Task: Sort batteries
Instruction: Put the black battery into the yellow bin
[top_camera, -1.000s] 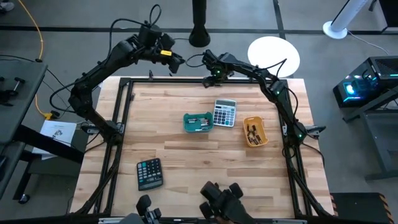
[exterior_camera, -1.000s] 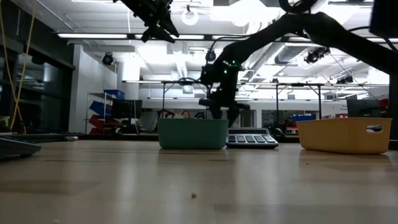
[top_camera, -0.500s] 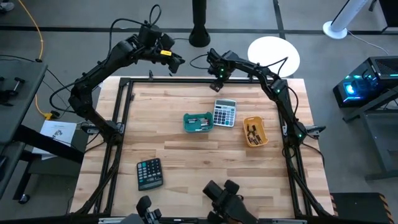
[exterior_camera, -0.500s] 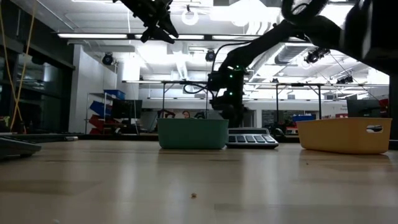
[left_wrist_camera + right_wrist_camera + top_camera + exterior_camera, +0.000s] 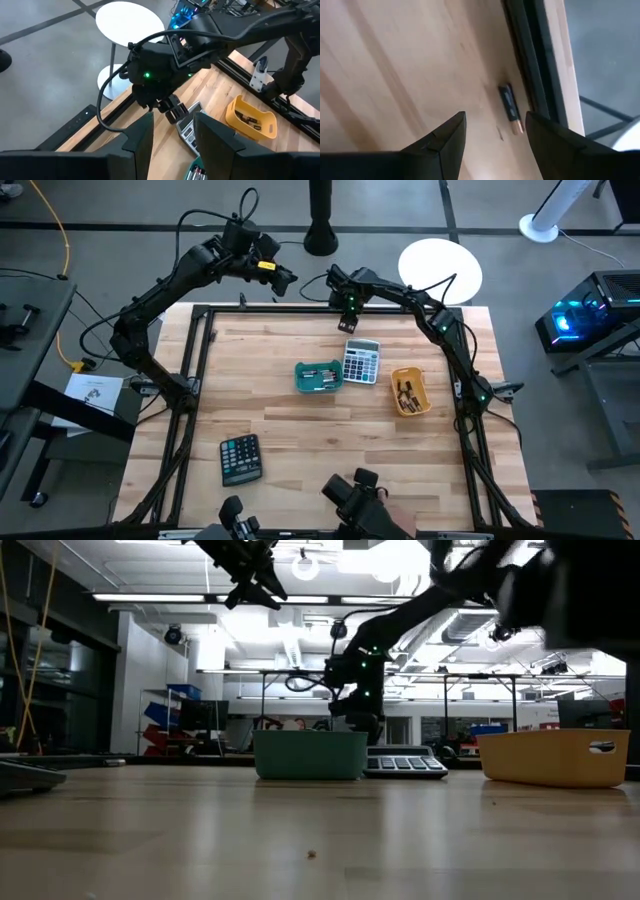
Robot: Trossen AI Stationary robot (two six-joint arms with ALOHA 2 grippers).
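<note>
The right hand (image 5: 349,326) hangs over the far edge of the wooden counter (image 5: 290,430), just beyond the grey calculator (image 5: 361,362). In the right wrist view its 2 dark fingers (image 5: 440,145) stand apart with bare wood between them, gripping nothing. Beyond those fingers 1 battery (image 5: 510,108) lies flat on the counter, dark with a coppery end, right beside the black frame rail (image 5: 530,80) that runs along the counter's edge; whether it touches the rail cannot be told.

The left hand (image 5: 288,281) is held high past the counter's far-left corner, off the wood. In the left wrist view its fingers (image 5: 142,137) show a clear gap between them and carry nothing; that view looks down on the right arm's wrist (image 5: 155,67) with its green light.

More batteries are already in the trays. The teal tray (image 5: 320,376) sits near the middle of the counter, touching or just beside the grey calculator, and holds a few batteries (image 5: 318,375). The yellow tray (image 5: 410,391) sits to the right of the calculator with several dark batteries (image 5: 406,392) lying in it. A dark calculator (image 5: 240,457) rests alone at the near-left part of the counter, well apart from the trays.

In the low view the right arm (image 5: 360,690) comes down behind the teal tray (image 5: 309,754).
</note>
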